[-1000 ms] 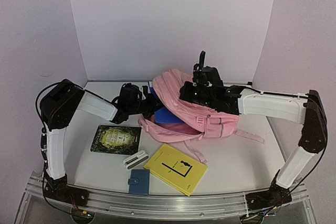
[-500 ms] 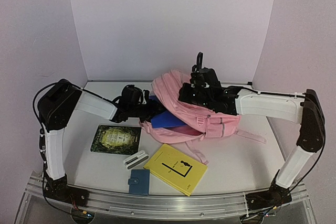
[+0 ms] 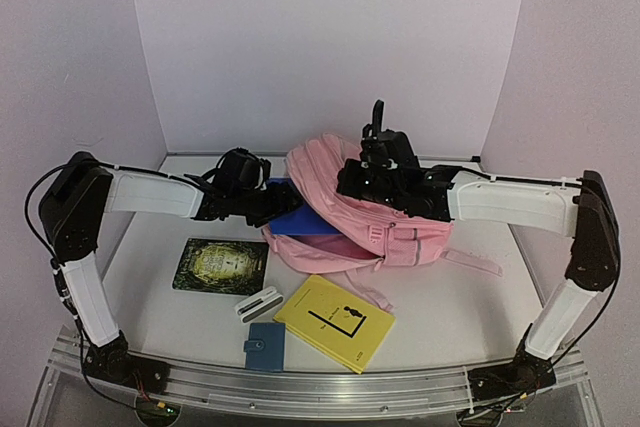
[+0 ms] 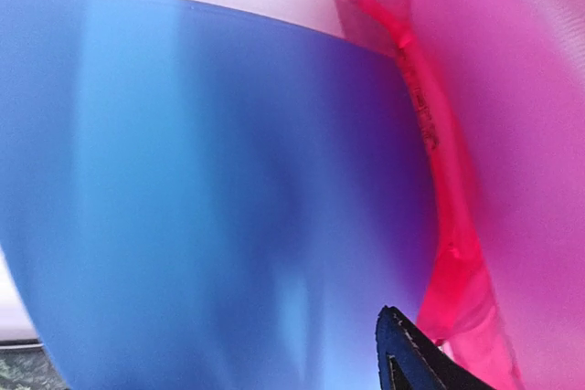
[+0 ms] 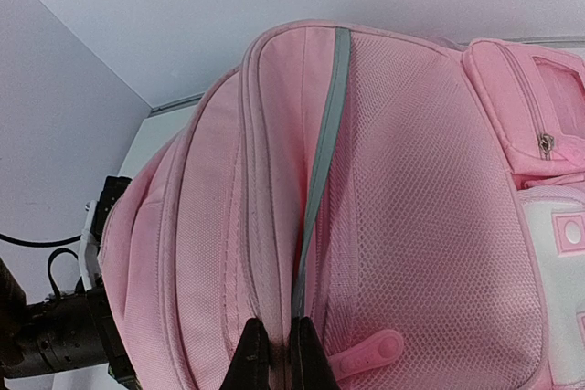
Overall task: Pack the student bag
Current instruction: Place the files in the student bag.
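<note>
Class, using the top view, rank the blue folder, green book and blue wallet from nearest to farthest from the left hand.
1. The blue folder, right at the left hand, partly inside the bag.
2. The green book, flat on the table's left side.
3. The blue wallet, by the near edge.

A large, soft pink backpack (image 3: 325,175) is laid on its side toward the back of the table (image 3: 450,307), its gaping main opening turned leftward. A mesh panel (image 5: 430,226), a grey strip (image 5: 322,171) and a zipped pocket (image 5: 535,121) are seen on it, and a strap (image 3: 472,263) is trailed to the right.
</note>
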